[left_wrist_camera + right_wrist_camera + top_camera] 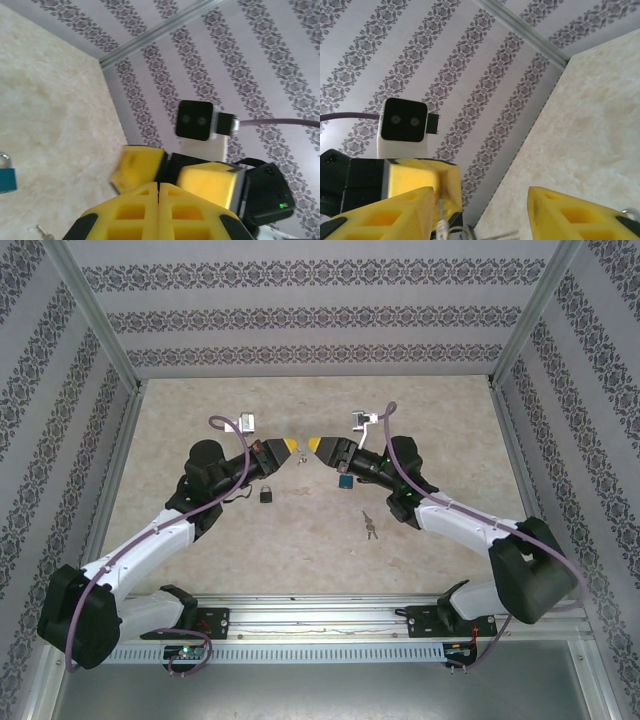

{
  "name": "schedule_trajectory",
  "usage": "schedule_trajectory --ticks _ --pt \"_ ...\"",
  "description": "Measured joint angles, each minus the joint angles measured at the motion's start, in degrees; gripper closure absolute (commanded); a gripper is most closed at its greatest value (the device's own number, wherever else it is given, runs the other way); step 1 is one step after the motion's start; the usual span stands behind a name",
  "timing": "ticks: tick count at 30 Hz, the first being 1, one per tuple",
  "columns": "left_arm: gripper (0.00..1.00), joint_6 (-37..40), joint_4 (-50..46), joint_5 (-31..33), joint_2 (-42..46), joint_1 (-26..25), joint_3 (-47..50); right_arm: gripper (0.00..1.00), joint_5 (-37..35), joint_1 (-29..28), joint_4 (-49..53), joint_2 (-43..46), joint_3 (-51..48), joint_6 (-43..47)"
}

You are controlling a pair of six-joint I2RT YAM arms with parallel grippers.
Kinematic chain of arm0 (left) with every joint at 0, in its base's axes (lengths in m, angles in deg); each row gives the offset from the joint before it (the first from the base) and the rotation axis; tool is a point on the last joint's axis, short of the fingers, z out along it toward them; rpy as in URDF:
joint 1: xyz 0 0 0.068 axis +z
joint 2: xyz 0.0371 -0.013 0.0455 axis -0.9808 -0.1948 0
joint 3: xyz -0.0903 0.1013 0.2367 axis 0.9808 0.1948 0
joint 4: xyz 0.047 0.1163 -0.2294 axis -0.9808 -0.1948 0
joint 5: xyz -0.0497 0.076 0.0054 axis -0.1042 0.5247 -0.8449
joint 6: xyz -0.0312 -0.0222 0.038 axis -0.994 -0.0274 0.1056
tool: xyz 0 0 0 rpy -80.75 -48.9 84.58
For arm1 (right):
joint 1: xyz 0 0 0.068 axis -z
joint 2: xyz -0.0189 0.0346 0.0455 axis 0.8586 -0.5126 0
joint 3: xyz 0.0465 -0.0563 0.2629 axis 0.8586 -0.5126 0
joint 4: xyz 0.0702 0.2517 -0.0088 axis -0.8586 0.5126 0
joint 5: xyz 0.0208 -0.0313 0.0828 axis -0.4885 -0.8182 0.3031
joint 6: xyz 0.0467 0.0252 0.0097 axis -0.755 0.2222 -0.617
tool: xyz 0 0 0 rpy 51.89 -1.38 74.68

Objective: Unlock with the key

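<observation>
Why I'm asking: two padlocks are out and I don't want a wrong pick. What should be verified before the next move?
1. Left gripper shut: ok, its fingers are pressed together.
2. Right gripper open: ok, its jaws stand apart.
3. Key held in the left gripper: cannot tell. A thin metal piece shows beside its fingers.
4. Spare key free on the table: ok, nothing is touching it.
5. Teal padlock and black padlock apart: ok, both sit on the table below the gripper tips.
</observation>
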Motion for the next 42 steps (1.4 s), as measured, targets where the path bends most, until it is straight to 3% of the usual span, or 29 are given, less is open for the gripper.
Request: schedule_trajectory --ticks 6,11,24,28,34,37,38,40,42 --pt "1.0 -0.46 2.84 0.44 0.07 -0.68 0.66 0.53 2.27 -1.62 -3.93 -1.51 0.81 -1.84" --pt "1.0 -0.76 3.78 1.11 0.2 -0.72 1.31 0.51 3.69 -2.69 -6.84 -1.51 1.18 -2.64" --pt "1.0 -1.46 5.4 4.09 1.99 -0.72 2.91 0.59 4.07 -3.19 -8.46 -2.69 1.18 -3.45" --pt "1.0 -1.46 5.51 4.72 3.17 -0.72 2.99 0.71 4.11 -3.19 -8.57 -3.32 1.18 -3.69" --pt "1.0 -1.46 5.46 5.77 3.3 -0.72 3.37 0.96 4.7 -3.48 -9.27 -3.54 1.18 -3.98" --pt "1.0 -1.46 5.46 6.01 3.3 -0.7 3.41 1.0 4.81 -3.43 -9.31 -3.54 1.18 -4.17" --pt "0.98 -1.46 5.44 6.01 3.3 -0.72 3.41 1.0 4.94 -3.43 -9.31 -3.52 1.18 -4.17" --pt "0.76 -1.18 5.11 5.95 3.43 -0.72 3.41 1.0 5.33 -3.17 -8.87 -3.34 1.18 -3.89" --pt "0.68 -0.9 4.48 5.62 3.91 -0.72 3.41 1.0 6.08 -2.67 -7.61 -3.06 1.18 -3.26"
